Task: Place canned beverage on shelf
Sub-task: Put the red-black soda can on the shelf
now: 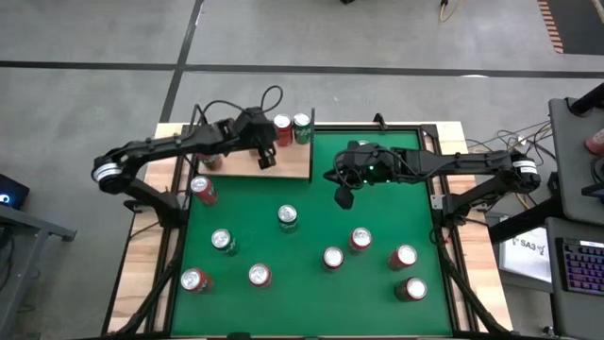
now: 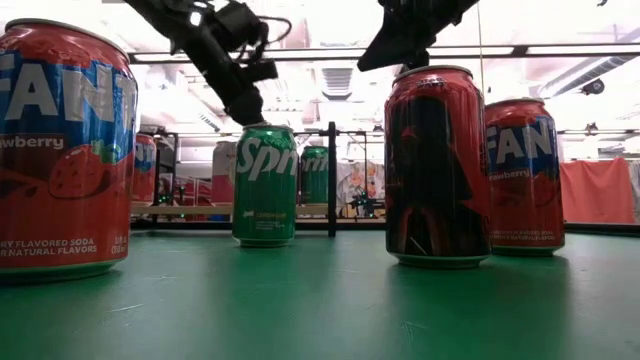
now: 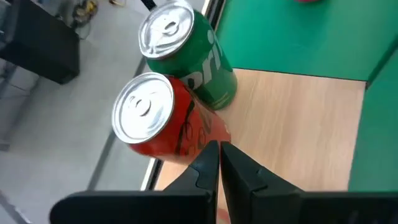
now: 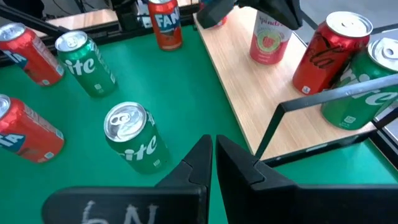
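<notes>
**Stocking the shelf: four cans up, both grippers empty**

Covering most of the scene: green felt table [image 1: 311, 203], scattered with upright cans, presumably spaced apart to leave room for fingers to come down around each. Occupying the far left corner: pale wood shelf [image 1: 283, 162] with thin black rods [image 4: 283, 124], raised slightly off the felt. Standing at its far edge, touching side by side: a red can [image 1: 282, 129] and a green Sprite can [image 1: 302, 127], likely pushed to the back to keep the front of the panel free for more. Resting farther left on the panel: a pink-labelled can [image 4: 268, 42] and another red can, partly hidden under the arm.

Reaching in from the left edge, elbow bent, forearm stretched over the shelf: left arm, with left gripper [image 1: 266, 159] hanging above bare wood just in front of the two cans, fingers [image 3: 208, 165] pressed together, holding nothing. Extending from the right edge, nearly straight across the table: right arm, with right gripper [image 1: 344, 198] pointed down over open felt beside the shelf, jaws likewise closed and empty, nearest a loose Sprite can [image 1: 288, 218]. Judged next: another pickup from the felt.
</notes>
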`<state>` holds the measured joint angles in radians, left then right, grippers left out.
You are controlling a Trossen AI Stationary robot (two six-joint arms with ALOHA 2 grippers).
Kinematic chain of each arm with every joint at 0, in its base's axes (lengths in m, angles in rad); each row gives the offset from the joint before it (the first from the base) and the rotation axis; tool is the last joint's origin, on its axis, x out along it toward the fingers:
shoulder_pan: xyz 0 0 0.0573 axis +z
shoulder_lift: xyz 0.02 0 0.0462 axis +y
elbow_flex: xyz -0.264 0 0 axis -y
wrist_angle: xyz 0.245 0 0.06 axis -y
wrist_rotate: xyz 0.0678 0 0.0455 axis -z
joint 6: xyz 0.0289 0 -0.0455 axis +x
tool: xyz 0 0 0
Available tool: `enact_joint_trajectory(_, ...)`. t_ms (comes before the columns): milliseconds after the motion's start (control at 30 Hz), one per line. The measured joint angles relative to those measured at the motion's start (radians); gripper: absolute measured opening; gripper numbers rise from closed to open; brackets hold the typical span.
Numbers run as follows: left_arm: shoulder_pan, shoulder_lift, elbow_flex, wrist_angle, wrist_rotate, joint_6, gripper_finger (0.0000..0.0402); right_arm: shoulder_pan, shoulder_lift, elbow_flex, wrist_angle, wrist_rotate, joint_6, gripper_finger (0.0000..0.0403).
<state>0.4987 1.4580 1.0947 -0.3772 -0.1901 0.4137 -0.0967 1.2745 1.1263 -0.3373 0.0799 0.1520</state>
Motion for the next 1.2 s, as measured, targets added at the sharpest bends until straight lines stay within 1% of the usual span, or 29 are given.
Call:
enact_joint_trajectory(100, 0.015, 0.031, 0.022, 0.0, 0.024, 0.001, 0.0, -0.002, 0.003, -0.001, -0.005, 0.0, 0.001, 0.0012)
enact_joint_trajectory(267, 0.013, 0.059, 0.042, 0.017, 0.028, 0.015, 0.0, -0.002, 0.003, -0.001, -0.005, 0.001, -0.007, 0.0012)
enact_joint_trajectory(733, 0.024, 0.097, 0.042, 0.078, 0.023, 0.02, 0.0, -0.002, 0.003, -0.002, -0.006, 0.001, -0.014, 0.0012)
enact_joint_trajectory(1200, 0.036, 0.138, 0.042, 0.1, 0.015, 0.004, 0.0, -0.002, 0.003, -0.002, -0.01, 0.001, -0.015, 0.0012)
